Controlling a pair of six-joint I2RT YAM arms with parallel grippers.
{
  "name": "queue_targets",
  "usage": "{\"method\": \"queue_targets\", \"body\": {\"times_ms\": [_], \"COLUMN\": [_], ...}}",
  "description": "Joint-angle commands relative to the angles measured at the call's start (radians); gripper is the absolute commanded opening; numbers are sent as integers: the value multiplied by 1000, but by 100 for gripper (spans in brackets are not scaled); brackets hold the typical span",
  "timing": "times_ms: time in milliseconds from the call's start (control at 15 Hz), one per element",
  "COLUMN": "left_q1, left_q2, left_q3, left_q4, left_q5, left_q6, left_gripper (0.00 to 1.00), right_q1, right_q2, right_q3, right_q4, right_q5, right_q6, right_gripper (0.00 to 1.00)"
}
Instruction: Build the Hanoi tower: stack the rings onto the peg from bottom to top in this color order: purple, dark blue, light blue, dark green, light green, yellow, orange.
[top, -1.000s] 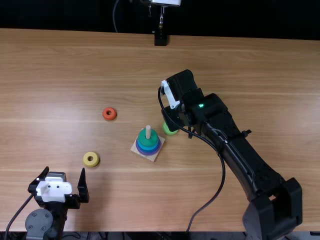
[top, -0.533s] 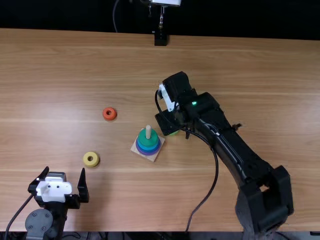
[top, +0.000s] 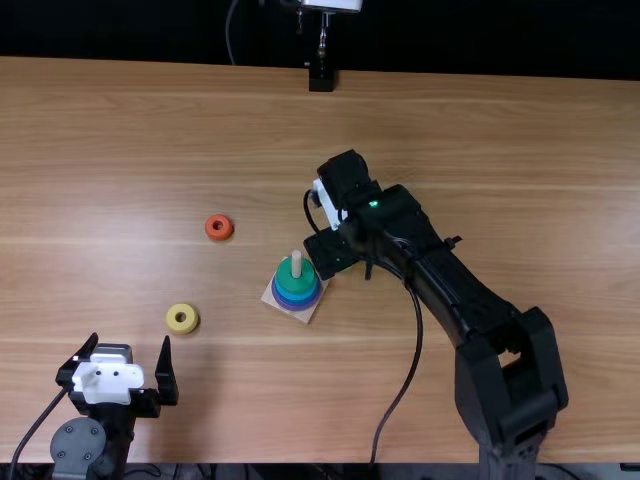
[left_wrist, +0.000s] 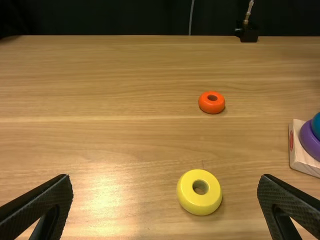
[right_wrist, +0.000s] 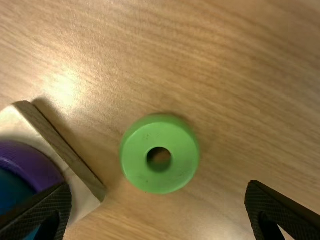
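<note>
right end effector (top: 330, 253) spread apart over light green ring (right_wrist: 136, 156); left end effector (top: 130, 338) also spread

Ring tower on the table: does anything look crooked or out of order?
Only the wooden base looks crooked, turned at an angle to the table's edge. From the bottom, the purple ring, dark blue ring, light blue ring and dark green ring follow the required order.

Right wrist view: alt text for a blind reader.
A light green ring lies flat on the wooden table, ahead of the open right gripper; beside it, a wooden base carries a purple ring under a blue one.
</note>
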Motion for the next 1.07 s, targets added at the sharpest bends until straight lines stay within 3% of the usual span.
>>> {"method": "queue_targets", "body": {"times_ms": [0, 1000], "left_q1": [11, 11], "left_q2": [-12, -12], "left_q3": [-105, -105], "left_q4": [-84, -84], "left_q5": [9, 9], "left_q6": [15, 15], "left_gripper": [100, 100], "right_q1": [-5, -3], "right_q2": [37, 143], "right_q3": [30, 62], "right_q4": [0, -3], "right_q5": [5, 5], "right_q6": [6, 8], "right_gripper": [100, 100]}}
